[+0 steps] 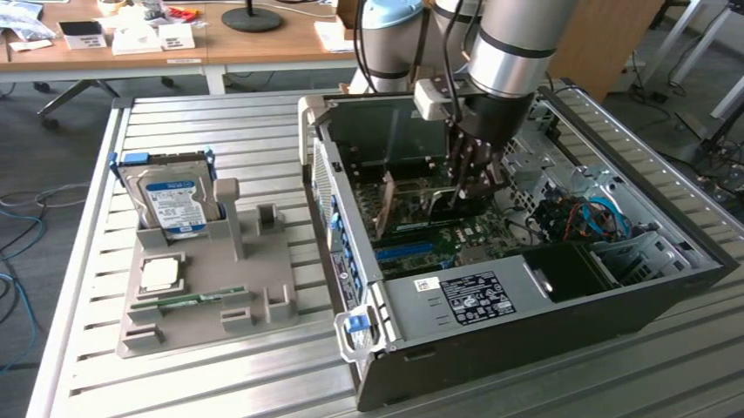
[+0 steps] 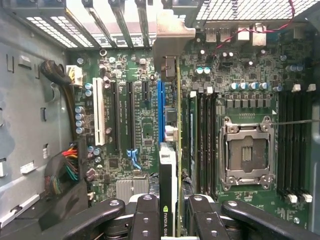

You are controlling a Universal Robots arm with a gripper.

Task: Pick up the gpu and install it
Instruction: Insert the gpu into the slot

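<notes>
The gpu (image 2: 178, 150) is a thin dark card seen edge-on in the wrist view, with its silver bracket (image 2: 170, 35) at the case's slotted rear wall. My gripper (image 2: 172, 212) is shut on the card's near end, where a green-and-black label shows between the black fingers (image 2: 147, 215). The card stands upright over the motherboard, right beside the blue expansion slot (image 2: 160, 110); I cannot tell whether it is seated. In the exterior view, my gripper (image 1: 471, 193) reaches down into the open computer case (image 1: 651, 287) with the gpu (image 1: 433, 205) below it.
A CPU socket (image 2: 247, 152) and memory slots (image 2: 202, 140) lie close beside the card. Bundled cables (image 2: 65, 170) run along the case wall. Outside the case, a grey holder (image 1: 209, 287) carries a hard drive (image 1: 174, 196), a processor (image 1: 159, 274) and a memory stick (image 1: 186, 300).
</notes>
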